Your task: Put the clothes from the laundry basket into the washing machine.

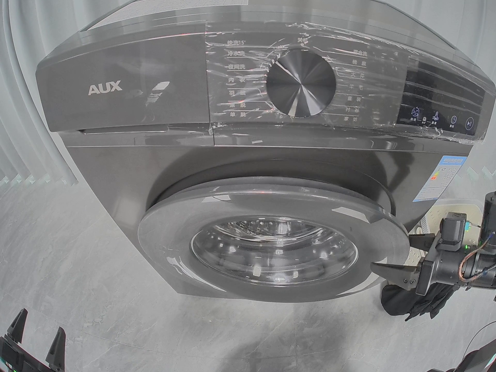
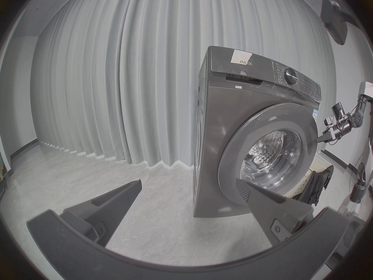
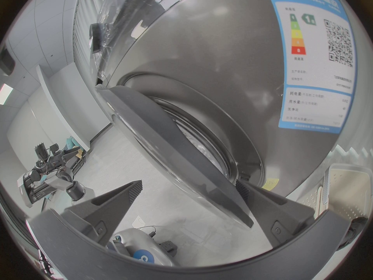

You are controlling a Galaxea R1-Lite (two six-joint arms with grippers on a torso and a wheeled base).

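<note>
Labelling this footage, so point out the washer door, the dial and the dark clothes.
washer door (image 1: pixel 165 231), head view, grey rim.
dial (image 1: pixel 301 82), head view, its centre.
dark clothes (image 1: pixel 408 303), head view, lower fold.

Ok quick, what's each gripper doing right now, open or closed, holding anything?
Left gripper: open, empty.
Right gripper: open, with the edge of the washing machine door between its fingers.

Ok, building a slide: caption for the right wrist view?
Open right gripper straddling the rim of the ajar door of the washing machine.
</note>
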